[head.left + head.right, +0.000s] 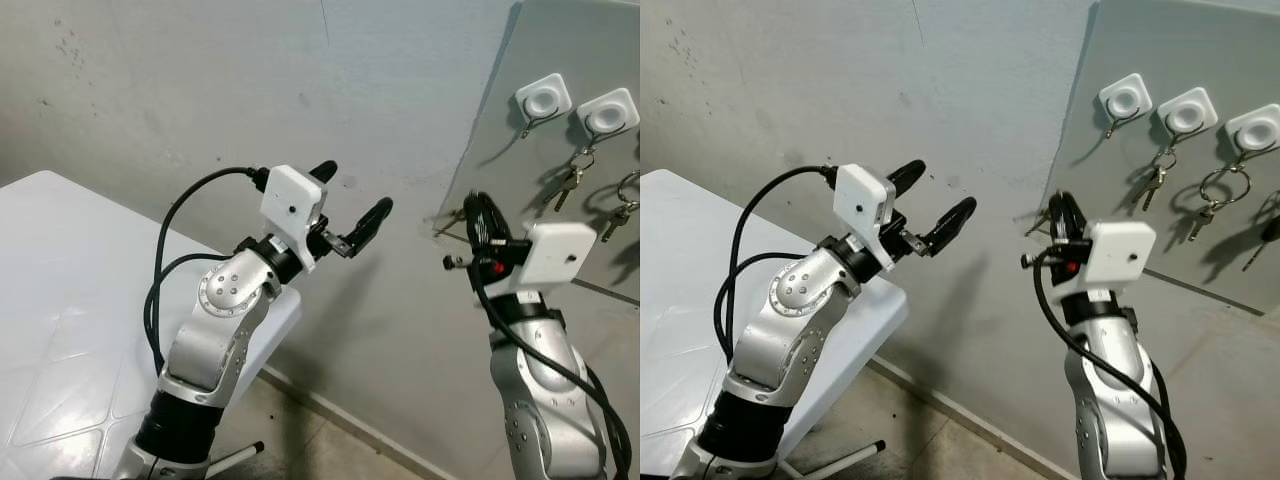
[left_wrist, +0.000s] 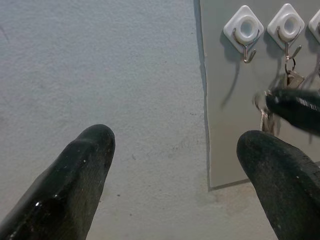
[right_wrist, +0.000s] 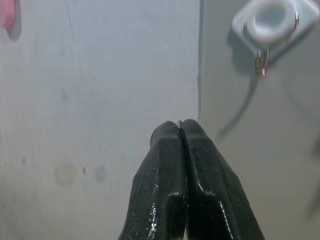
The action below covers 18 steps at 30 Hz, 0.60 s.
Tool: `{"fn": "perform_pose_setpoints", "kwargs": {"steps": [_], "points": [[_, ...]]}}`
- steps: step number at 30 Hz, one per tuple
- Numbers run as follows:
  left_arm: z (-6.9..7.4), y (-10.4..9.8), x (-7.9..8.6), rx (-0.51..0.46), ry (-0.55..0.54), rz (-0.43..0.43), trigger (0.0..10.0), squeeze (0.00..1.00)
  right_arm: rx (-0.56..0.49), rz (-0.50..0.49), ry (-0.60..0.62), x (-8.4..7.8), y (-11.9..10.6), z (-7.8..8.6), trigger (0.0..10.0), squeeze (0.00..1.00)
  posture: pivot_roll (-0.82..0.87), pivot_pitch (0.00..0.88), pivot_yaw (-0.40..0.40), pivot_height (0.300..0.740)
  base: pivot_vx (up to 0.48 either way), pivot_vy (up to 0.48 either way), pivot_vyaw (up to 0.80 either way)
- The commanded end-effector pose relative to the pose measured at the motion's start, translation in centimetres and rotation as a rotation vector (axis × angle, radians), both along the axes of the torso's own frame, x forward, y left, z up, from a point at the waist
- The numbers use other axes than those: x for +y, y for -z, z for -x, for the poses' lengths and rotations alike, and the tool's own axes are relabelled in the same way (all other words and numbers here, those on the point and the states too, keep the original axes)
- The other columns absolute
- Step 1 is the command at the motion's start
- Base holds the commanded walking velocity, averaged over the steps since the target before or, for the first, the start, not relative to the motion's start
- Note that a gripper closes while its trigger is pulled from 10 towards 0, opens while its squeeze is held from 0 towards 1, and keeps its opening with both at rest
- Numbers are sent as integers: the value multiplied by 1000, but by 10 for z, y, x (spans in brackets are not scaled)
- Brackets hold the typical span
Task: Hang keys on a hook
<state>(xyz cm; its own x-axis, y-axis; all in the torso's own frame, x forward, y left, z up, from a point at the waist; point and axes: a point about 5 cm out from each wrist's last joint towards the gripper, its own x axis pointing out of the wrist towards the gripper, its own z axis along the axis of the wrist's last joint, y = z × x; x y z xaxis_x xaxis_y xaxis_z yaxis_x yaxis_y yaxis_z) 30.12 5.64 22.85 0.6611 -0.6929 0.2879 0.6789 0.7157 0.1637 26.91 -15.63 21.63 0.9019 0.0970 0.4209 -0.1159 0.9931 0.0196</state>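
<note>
My right gripper [image 1: 478,205] is shut on a small bunch of keys [image 1: 1038,222], which sticks out beside its fingers; a sliver of metal shows at the tips in the right wrist view. It hovers at the left edge of a grey wall board [image 1: 1160,60], below and to the left of an empty white hook [image 1: 1125,98]. Two neighbouring hooks [image 1: 1187,112] carry hanging keys [image 1: 1155,182]. The left gripper [image 1: 352,190] is open and empty, raised in front of the bare wall left of the board.
A white table [image 1: 60,280] stands at the lower left against the grey wall. A strip of floor [image 1: 300,440] lies below between the two arms. A third hook [image 1: 1257,128] holds a large key ring [image 1: 1222,188].
</note>
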Motion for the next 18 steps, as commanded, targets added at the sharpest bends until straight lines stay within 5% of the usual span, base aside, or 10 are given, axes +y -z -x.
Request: {"fn": "perform_pose_setpoints", "kwargs": {"steps": [1, 18], "points": [[1, -10, -3, -26, 34, 5, 10000, 0, -40, -18, 7, -1, -11, -2, 10000, 0, -75, 17, 9, 740, 0, 0, 0], [3, -21, -8, -49, 69, 5, 10000, 0, -132, -188, -14, 0, -38, -11, 10000, 0, -67, 21, 9, 740, 0, 0, 0]]}}
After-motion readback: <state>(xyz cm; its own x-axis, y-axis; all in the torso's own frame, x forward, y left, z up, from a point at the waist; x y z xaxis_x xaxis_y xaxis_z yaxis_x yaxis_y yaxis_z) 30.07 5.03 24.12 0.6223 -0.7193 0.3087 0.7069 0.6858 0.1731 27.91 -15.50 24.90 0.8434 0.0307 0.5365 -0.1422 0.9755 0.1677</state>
